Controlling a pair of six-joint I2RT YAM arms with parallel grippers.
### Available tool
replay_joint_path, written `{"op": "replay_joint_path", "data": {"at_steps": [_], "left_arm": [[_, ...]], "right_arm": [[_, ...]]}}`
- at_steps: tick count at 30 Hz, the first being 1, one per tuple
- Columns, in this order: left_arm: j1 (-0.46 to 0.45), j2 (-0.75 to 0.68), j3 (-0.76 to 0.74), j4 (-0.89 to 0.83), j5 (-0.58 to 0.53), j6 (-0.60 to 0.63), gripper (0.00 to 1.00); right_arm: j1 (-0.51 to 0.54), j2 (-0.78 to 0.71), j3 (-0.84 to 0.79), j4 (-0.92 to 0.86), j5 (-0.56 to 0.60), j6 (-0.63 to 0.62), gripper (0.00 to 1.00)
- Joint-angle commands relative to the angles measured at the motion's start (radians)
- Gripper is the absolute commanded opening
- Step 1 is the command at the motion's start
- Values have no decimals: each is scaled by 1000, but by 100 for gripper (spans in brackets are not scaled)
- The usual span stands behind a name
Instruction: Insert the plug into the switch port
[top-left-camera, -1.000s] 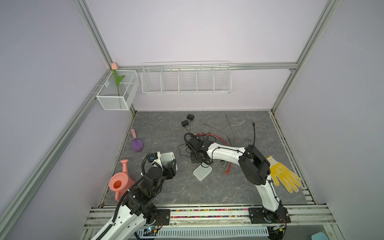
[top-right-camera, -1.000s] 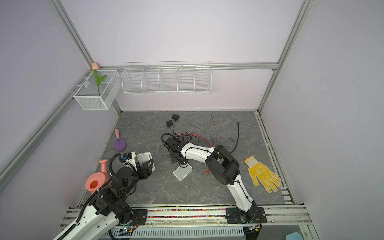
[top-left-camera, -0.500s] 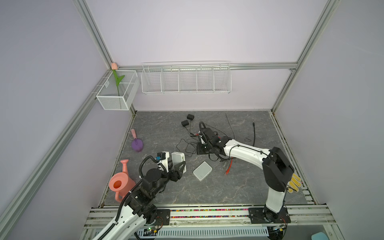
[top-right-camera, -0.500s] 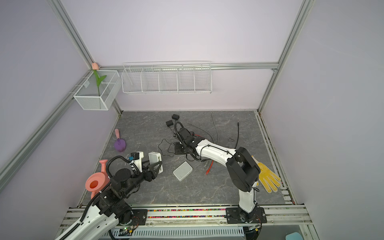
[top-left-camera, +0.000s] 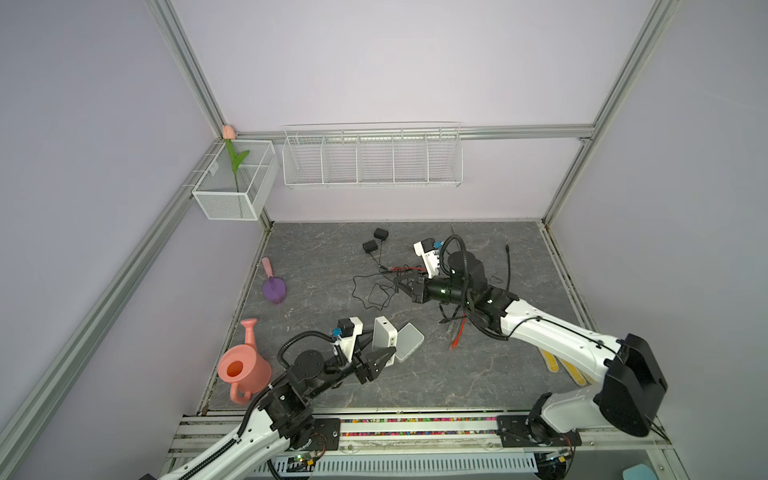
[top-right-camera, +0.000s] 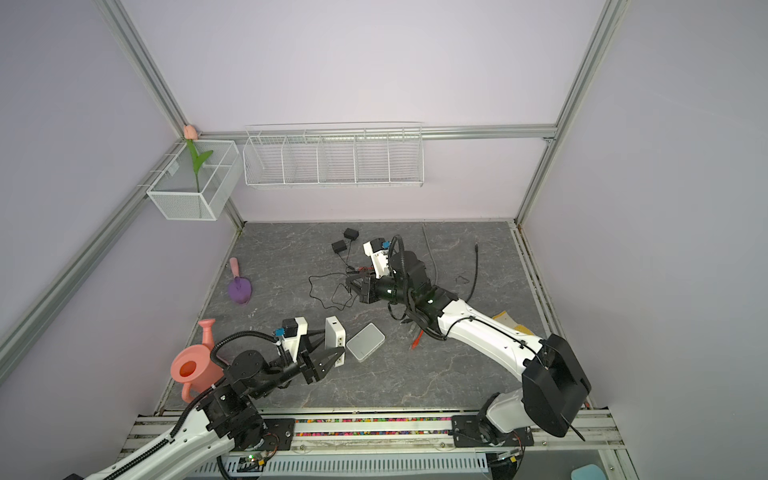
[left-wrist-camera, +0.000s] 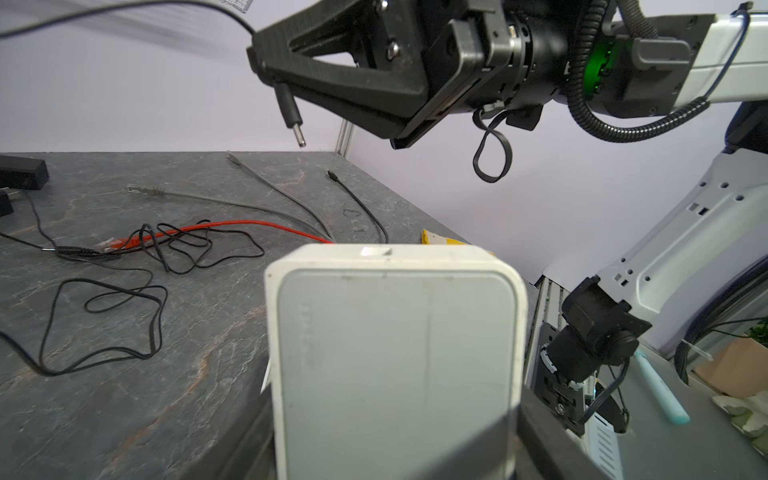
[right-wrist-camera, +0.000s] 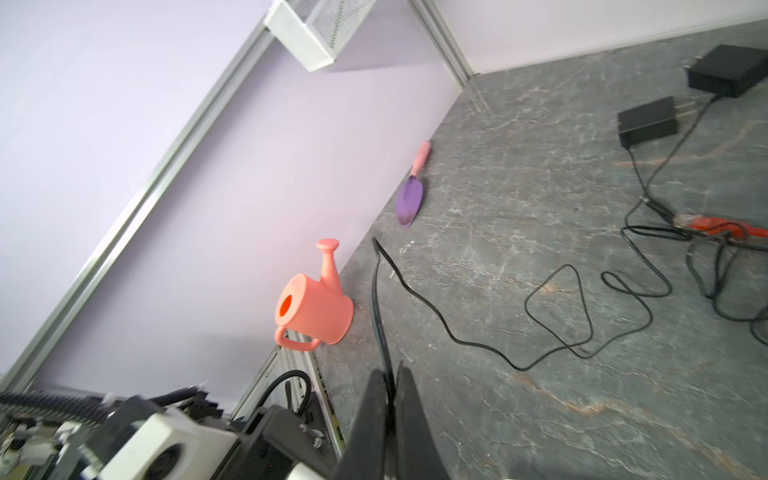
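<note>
My left gripper (top-left-camera: 377, 360) is shut on the white switch (top-left-camera: 382, 337), holding it upright near the front of the floor, fingers on both of its sides. Its small ports (top-right-camera: 340, 341) show on a narrow edge. In the left wrist view the switch (left-wrist-camera: 395, 353) fills the lower middle. My right gripper (top-left-camera: 397, 283) hangs above the middle of the floor, shut on the black barrel plug (left-wrist-camera: 291, 114), which points down from its tip, above and apart from the switch. The plug's thin black cable (right-wrist-camera: 552, 316) trails across the floor.
A second white box (top-left-camera: 409, 341) lies flat just right of the held switch. Tangled black leads, a red cable (top-left-camera: 457, 337) and two black adapters (top-left-camera: 376, 242) lie mid-floor. A pink watering can (top-left-camera: 243, 370) and purple trowel (top-left-camera: 274, 287) sit at the left wall, a yellow glove (top-left-camera: 561, 366) at the right.
My left gripper has carried the switch rightward and forward, beside the flat box. The right arm has swung its elbow out to the right and lifted the plug off the floor.
</note>
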Motion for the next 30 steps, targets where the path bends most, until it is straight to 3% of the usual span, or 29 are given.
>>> {"op": "replay_joint_path", "data": {"at_steps": [1, 13, 30], "left_arm": [[-5, 10, -19, 139, 54, 45, 0], [-18, 24, -63, 295, 46, 159, 0], [-29, 66, -63, 387, 55, 167, 0]], "right_arm": [[33, -56, -57, 130, -47, -16, 7], [146, -182, -183, 214, -41, -56, 6], [211, -210, -252, 299, -4, -79, 6]]}}
